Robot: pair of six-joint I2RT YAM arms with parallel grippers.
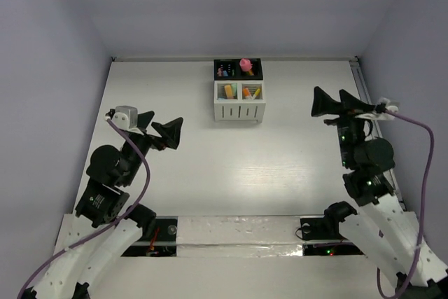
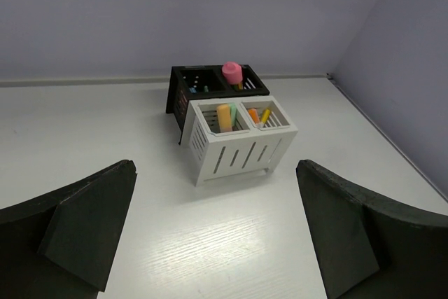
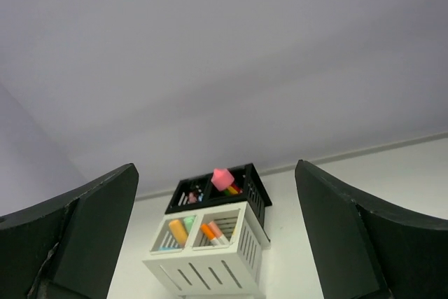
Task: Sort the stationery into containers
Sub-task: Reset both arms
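Note:
The containers stand at the back middle of the table: a white slatted block (image 1: 239, 106) with two compartments, joined behind to a black block (image 1: 237, 68). Orange, mint and pink sticks (image 1: 229, 90) stand in the white compartments. A thick pink stick (image 1: 246, 65) pokes out of the black right compartment; small sticks sit in the black left one. My left gripper (image 1: 162, 129) is open and empty, left of the containers. My right gripper (image 1: 336, 103) is open and empty, to their right. The white block also shows in the left wrist view (image 2: 238, 146) and the right wrist view (image 3: 206, 260).
White tabletop (image 1: 231, 166) enclosed by pale lavender walls on three sides. A taped strip (image 1: 238, 232) runs along the near edge between the arm bases. A rail runs along the right table edge (image 1: 362, 82).

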